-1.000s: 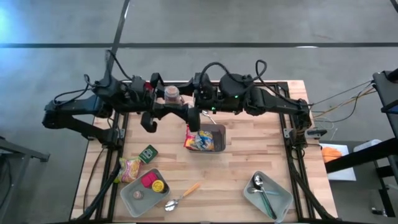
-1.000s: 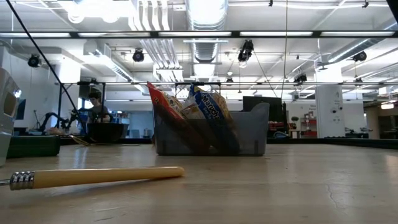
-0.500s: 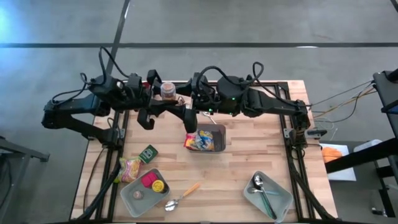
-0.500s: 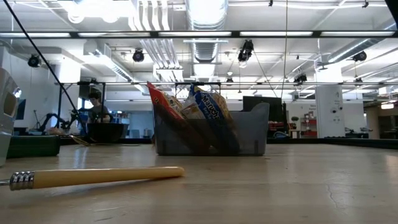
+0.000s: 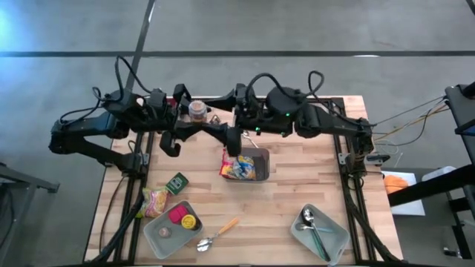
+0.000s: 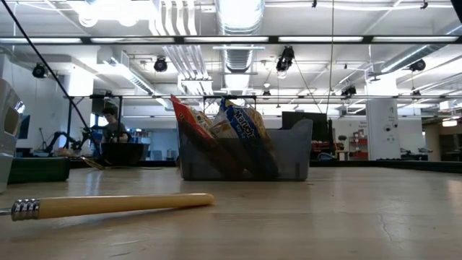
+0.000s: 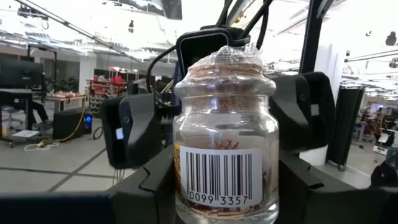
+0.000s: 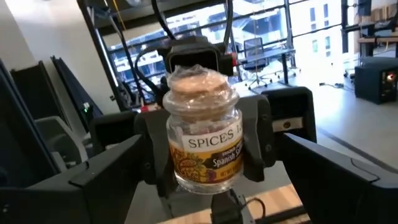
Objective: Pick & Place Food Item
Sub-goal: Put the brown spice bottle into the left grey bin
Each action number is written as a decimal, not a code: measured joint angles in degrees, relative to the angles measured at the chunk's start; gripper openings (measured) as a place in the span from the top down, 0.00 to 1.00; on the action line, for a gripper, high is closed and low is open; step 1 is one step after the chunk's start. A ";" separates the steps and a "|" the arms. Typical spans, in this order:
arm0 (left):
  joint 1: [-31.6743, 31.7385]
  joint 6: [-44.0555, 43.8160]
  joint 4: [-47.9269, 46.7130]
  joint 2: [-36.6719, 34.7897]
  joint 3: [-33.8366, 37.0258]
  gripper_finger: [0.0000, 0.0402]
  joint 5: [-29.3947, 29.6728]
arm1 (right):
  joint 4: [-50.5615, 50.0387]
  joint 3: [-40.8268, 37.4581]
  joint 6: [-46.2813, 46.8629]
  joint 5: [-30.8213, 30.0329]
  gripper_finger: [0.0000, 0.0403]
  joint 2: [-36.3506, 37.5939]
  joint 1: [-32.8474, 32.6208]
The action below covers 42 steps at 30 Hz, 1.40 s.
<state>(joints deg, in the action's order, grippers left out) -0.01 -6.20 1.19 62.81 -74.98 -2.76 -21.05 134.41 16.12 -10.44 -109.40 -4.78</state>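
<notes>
Spice jar [image 7: 225, 130] clamped in left gripper [image 5: 194, 113] at table's far edge; right gripper [image 5: 231, 127] open around it; close squarely before release.

Both arms crowd the back of the table [image 5: 297, 185]. A bin [image 5: 256, 165] of snack bags [image 5: 236, 167] blocks the middle; bare wood beside it is free.

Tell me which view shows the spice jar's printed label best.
The right wrist view: the spice jar faces it with "SPICES" readable, clamped in the left tool. The left wrist view shows the jar's barcode side; the high view shows only its lid from above; the low view misses it.
</notes>
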 joint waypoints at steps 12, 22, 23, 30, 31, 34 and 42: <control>0.17 -0.19 0.81 0.43 0.00 0.56 0.15 | 2.79 0.02 -1.11 -0.04 0.09 -0.36 0.02; 0.22 -1.09 3.08 1.61 0.00 0.56 -0.94 | 2.95 0.00 -2.68 -0.04 0.09 -0.56 0.04; 0.22 -1.07 3.28 1.80 0.00 0.56 -1.12 | 3.27 0.00 -2.84 -0.04 0.09 -0.82 0.04; 0.24 -1.72 3.47 2.38 0.00 0.56 -1.55 | 3.28 -0.09 -2.82 -0.06 0.09 -1.89 0.07; 0.24 -1.70 3.48 2.38 0.00 0.56 -1.55 | 3.33 -0.09 -2.92 -0.07 0.09 -1.89 0.07; 0.24 -1.73 3.49 2.34 0.00 0.56 -1.55 | 3.58 0.04 -3.25 -0.09 0.09 -1.87 0.11; 0.26 -1.74 3.05 2.34 0.00 0.56 -1.73 | 3.59 0.22 -3.32 -0.04 0.09 -1.82 0.09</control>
<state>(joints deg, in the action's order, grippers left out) 0.25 -7.94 4.24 65.14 -74.98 -4.49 -17.46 134.63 12.79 -10.48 -111.22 -4.69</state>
